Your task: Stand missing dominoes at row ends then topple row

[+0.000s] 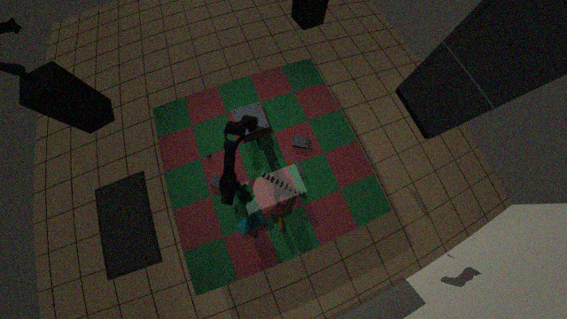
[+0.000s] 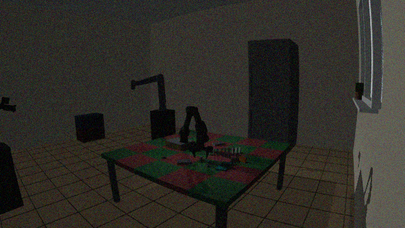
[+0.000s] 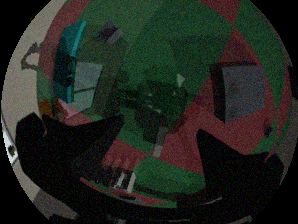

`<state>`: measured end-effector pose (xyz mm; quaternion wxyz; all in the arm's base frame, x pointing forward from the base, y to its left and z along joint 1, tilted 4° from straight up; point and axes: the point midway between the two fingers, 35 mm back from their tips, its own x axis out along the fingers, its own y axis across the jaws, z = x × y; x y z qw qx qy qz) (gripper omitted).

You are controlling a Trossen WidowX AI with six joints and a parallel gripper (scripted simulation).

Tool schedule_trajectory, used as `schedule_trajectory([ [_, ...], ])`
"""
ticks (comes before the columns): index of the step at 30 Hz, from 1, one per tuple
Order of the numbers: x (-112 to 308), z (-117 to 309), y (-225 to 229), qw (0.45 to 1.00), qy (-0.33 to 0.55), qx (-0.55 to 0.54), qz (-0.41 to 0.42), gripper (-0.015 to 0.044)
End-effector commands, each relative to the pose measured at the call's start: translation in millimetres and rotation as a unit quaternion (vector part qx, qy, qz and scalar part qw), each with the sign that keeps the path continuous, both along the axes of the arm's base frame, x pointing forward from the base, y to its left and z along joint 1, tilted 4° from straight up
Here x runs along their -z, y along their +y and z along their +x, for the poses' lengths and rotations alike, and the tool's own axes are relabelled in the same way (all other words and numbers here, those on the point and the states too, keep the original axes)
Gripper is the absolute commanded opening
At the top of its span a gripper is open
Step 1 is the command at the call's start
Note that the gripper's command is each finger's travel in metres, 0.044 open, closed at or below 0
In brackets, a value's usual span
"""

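Observation:
The row of dominoes (image 1: 278, 181) (image 2: 228, 151) stands on the checkered table; its near pieces show pale at the lower left of the wrist view, beyond the left finger. My gripper (image 2: 200, 155) (image 3: 161, 126) is wide open and empty, low over the table beyond one end of the row. A pale narrow piece (image 3: 159, 142), seemingly a domino, shows between the spread fingers, apart from the row; whether it stands or lies I cannot tell. Another small greyish piece (image 3: 111, 33) lies near the teal object. In the top view the fingers are too dark to make out.
A teal object (image 1: 251, 221) (image 2: 224, 168) (image 3: 67, 62) and an orange one (image 1: 280, 223) (image 2: 242, 158) lie beside the row. One grey block (image 1: 216, 181) (image 2: 184, 161) (image 3: 244, 92) lies near the gripper, another (image 1: 301, 142) nearer the arm's base. A small dark thing (image 1: 209, 156) (image 2: 164, 157) lies farther off.

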<state>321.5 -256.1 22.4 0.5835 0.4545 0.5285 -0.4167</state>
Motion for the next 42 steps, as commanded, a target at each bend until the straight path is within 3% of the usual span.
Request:
schedule_trajectory([
  [1,9.9,-1.6,2.3,1.0,0.004,0.001,0.006,0.044],
  [11,14.0,-1.4,2.4,1.0,0.004,0.001,0.006,0.044],
  [27,14.0,-1.4,2.4,1.0,0.004,0.001,0.006,0.0028],
  [34,12.2,-1.5,2.4,1.0,0.004,0.001,0.006,0.0028],
  [42,-63.1,-6.9,1.0,1.0,0.004,0.001,0.006,0.0028],
])
